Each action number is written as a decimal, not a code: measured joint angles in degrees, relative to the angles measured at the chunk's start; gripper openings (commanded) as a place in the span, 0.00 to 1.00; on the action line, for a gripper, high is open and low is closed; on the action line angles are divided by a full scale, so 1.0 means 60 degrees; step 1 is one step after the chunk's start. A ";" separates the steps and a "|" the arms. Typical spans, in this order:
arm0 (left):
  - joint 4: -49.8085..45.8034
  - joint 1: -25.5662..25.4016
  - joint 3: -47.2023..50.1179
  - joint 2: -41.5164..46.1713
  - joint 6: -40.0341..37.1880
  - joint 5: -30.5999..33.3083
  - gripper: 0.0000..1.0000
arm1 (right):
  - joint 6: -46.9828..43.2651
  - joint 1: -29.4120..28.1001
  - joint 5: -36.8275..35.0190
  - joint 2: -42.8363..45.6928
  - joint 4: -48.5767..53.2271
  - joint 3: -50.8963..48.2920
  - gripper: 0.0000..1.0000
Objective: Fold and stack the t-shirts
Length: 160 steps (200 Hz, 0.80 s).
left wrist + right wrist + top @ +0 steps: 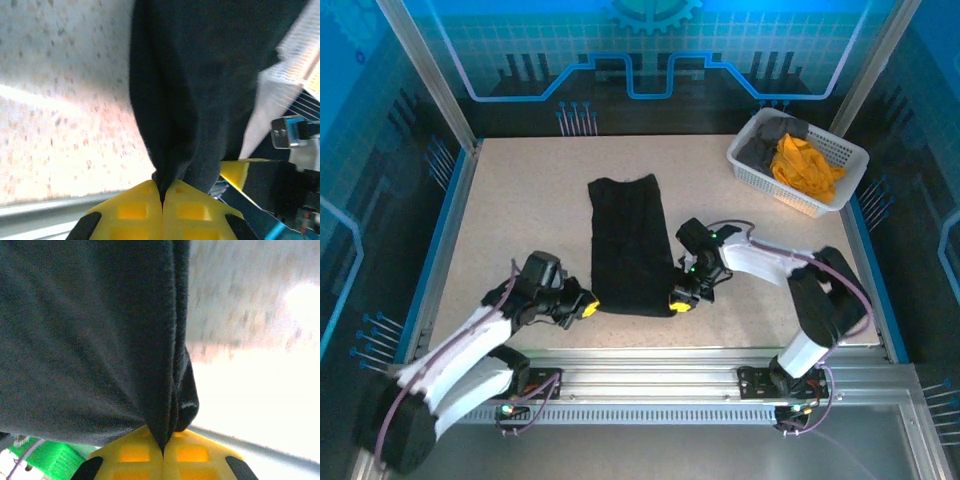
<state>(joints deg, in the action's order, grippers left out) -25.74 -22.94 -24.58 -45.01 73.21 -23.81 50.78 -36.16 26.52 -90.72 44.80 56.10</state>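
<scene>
The black t-shirt [628,245] lies on the table as a long narrow folded strip running from far to near. My left gripper [588,305] is shut on its near left corner, and black cloth [190,90] rises from between the yellow fingers [130,212]. My right gripper [680,300] is shut on the near right corner, with the cloth [100,330] pinched between its yellow fingers [192,455]. The orange-yellow t-shirt [805,165] and the dark grey t-shirt [770,140] lie crumpled in the basket.
The white lattice basket [750,170] stands at the far right corner of the table. Blue rails edge the tabletop [520,200] at left and right, and a metal rail [720,362] runs along the near edge.
</scene>
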 measured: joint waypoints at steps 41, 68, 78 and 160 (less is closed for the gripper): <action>-0.1228 -0.0029 -0.0470 0.2000 0.0433 0.0361 0.00 | 0.0368 -0.0025 0.0153 0.1322 0.0984 0.0991 0.00; -0.1388 -0.0029 -0.1501 0.1610 0.0499 0.0976 0.00 | 0.0506 0.0098 0.0066 0.0914 0.1756 0.2608 0.00; -0.1333 -0.0029 -0.1967 0.1304 0.0495 0.1239 0.00 | 0.0546 0.0193 0.0044 0.0685 0.1978 0.3242 0.00; 0.1559 0.1945 -0.5380 -0.5089 0.0317 0.1847 0.10 | 0.0863 0.2036 -0.0127 -0.4819 0.2816 1.0375 0.08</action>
<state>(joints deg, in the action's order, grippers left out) -16.38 -11.27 -56.86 -75.55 75.11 -12.73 55.96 -23.94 25.76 -119.63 61.69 118.34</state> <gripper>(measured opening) 0.053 0.062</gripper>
